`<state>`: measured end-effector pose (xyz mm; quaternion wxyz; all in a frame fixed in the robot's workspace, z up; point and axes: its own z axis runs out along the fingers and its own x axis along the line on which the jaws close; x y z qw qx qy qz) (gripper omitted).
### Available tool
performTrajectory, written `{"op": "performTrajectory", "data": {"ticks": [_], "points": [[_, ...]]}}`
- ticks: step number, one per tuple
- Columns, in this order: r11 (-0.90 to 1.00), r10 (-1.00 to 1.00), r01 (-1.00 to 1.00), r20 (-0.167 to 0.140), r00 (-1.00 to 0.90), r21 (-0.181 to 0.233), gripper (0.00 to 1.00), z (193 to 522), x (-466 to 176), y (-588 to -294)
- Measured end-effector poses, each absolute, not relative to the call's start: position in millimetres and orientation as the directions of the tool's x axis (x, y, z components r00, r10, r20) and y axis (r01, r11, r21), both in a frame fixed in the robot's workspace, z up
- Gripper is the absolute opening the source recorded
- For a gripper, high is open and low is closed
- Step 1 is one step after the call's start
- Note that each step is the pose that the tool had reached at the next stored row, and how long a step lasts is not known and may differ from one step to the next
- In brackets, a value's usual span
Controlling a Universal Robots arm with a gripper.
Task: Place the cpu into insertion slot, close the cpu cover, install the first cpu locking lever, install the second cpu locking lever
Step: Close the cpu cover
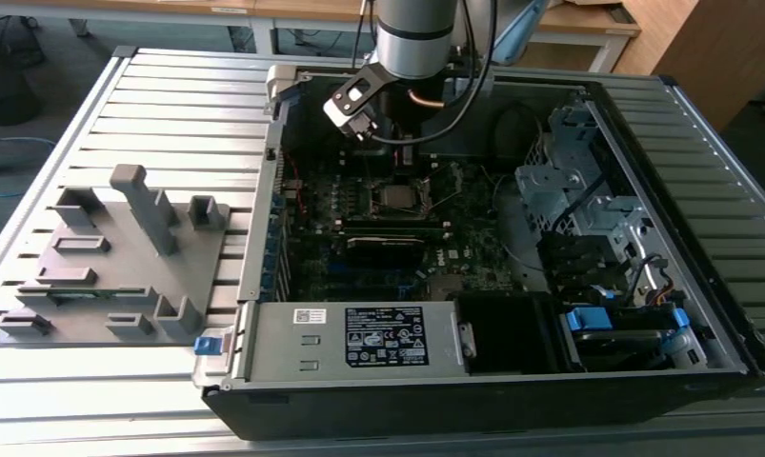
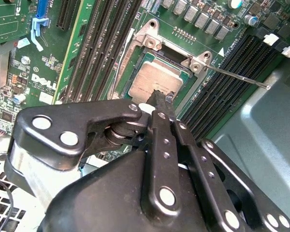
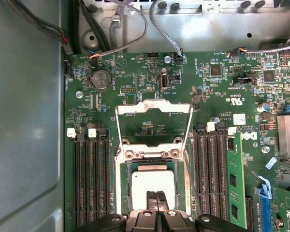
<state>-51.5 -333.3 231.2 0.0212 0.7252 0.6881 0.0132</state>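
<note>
On the slatted surface (image 1: 166, 86), a grey fixture (image 1: 115, 257) lies at nine o'clock from the open computer case (image 1: 484, 405) in the exterior view, and the arm (image 1: 414, 38) reaches down into the case at about twelve o'clock from the socket (image 1: 395, 197). In both wrist views the chip (image 3: 144, 181) (image 2: 154, 77) lies flat in the socket (image 3: 123, 193), between two banks of long memory slots (image 3: 89, 179). The end effector (image 3: 156, 197) (image 2: 160, 102) hangs right over the chip's near edge with its fingers pinched narrow and nothing between them. Placing the chip looks done. The cover (image 3: 153, 106) stands swung open on the socket's side away from the end effector, so closing it is the step in hand. A thin lever (image 2: 237, 77) juts out from the socket's corner, apparently unlatched. Closing calls for catching the cover's free edge and folding it down over the chip without nudging the chip. A drive cage (image 1: 573, 190) sits at three o'clock from the socket.
</note>
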Motion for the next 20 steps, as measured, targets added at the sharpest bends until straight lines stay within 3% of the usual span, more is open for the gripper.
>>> {"op": "performTrajectory", "data": {"ticks": [20], "points": [[-0.052,0.999,0.997,-0.010,0.053,0.049,0.10,236.8,-51.5,-333.3]]}}
